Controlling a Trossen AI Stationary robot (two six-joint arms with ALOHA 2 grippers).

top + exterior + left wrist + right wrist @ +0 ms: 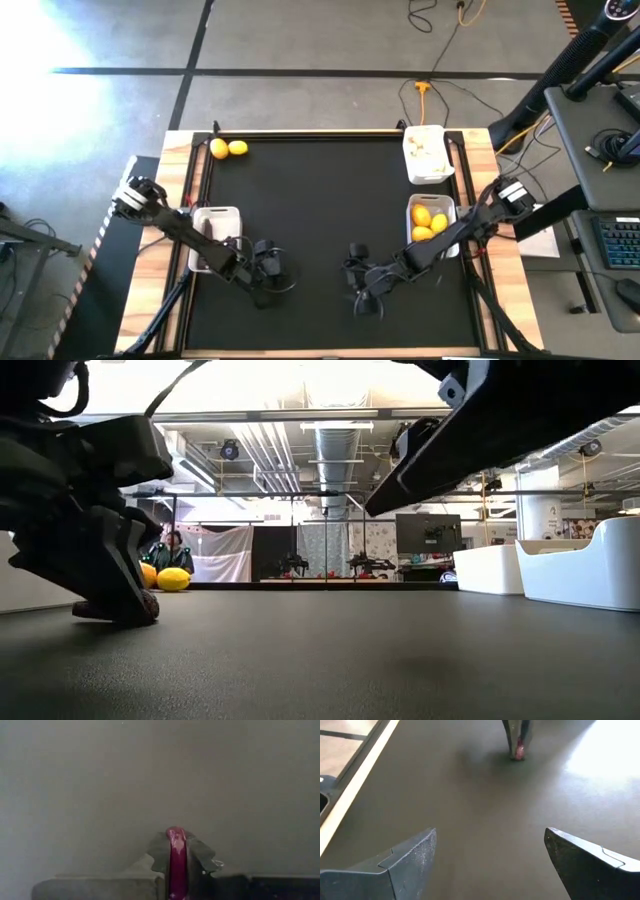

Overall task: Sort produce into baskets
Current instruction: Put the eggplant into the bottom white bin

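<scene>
My left gripper (268,272) is low over the black mat near its front left and is shut on a dark purple piece (176,854). The piece also shows in the low view (143,607) and, farther off, in the right wrist view (519,751). My right gripper (365,290) is open and empty over the mat's front middle; its fingers stand wide apart in the right wrist view (490,860). Two lemons (228,148) lie on the mat at its far left corner. Three white baskets stand on the mat: one at the left (228,212), one with garlic (425,152), one with lemons (432,222). My left gripper pinches the purple piece (176,870) between its two fingers, which come from above, slanting down. The piece shows as a slim strip in the gap, with a ragged greyish cap around it. Its lower end (146,610) is at the mat's surface.
My left arm passes over the left basket. The garlic and lemon baskets stand along the right edge (590,570). A raised rim (300,132) frames the mat. Bare mat lies between the two grippers and across the middle. A person (172,550) is in the room behind.
</scene>
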